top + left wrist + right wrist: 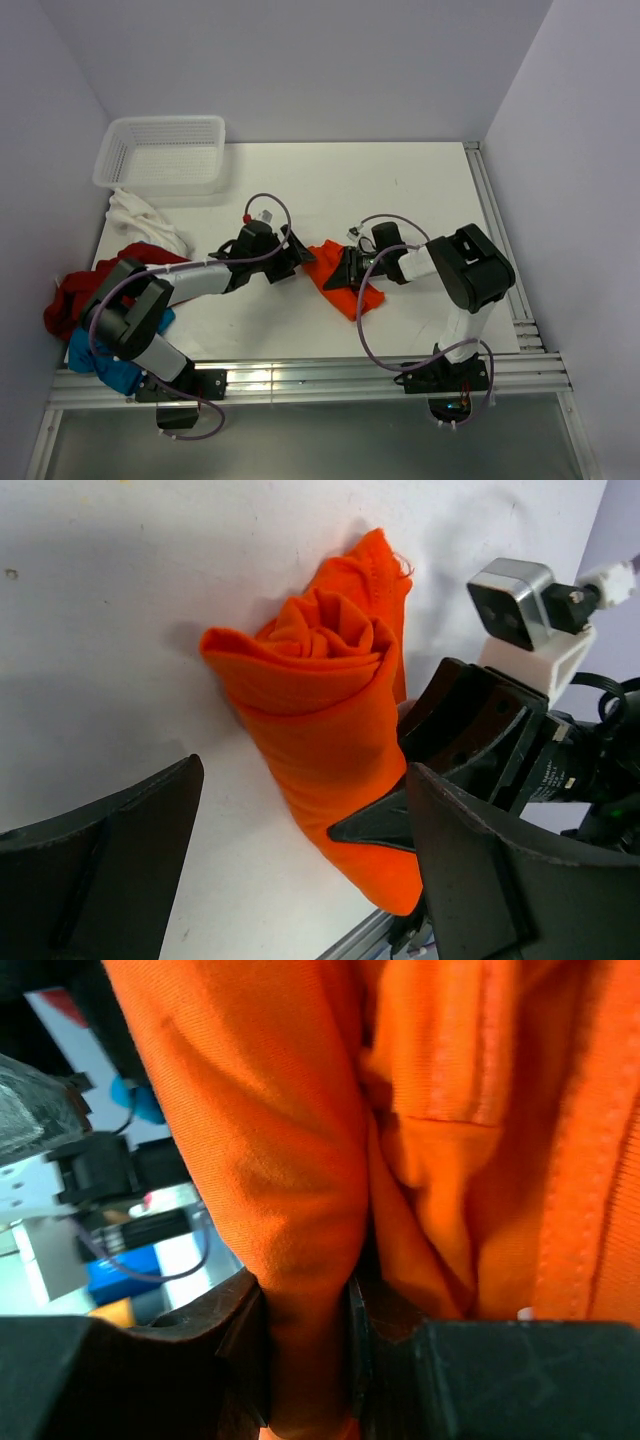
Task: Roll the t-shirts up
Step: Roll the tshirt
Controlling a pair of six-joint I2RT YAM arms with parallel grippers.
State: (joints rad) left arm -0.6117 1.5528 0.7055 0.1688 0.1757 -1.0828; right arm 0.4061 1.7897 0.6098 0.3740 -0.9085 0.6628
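Note:
The orange t-shirt (350, 290) lies rolled up in the middle of the table; the left wrist view shows its spiral end (320, 650). My right gripper (342, 270) is shut on a fold of the orange fabric (290, 1130), pinched between its jaws (305, 1360). My left gripper (298, 258) is open, its fingers (100, 870) spread wide just left of the roll and holding nothing. The white t-shirt (140, 215), dark red t-shirt (75, 295) and blue t-shirt (105, 365) lie heaped at the table's left edge.
A white perforated basket (165, 152) stands at the back left corner. Metal rails (500, 230) run along the right and near edges of the table. The right arm's wrist camera (520, 605) shows close behind the roll.

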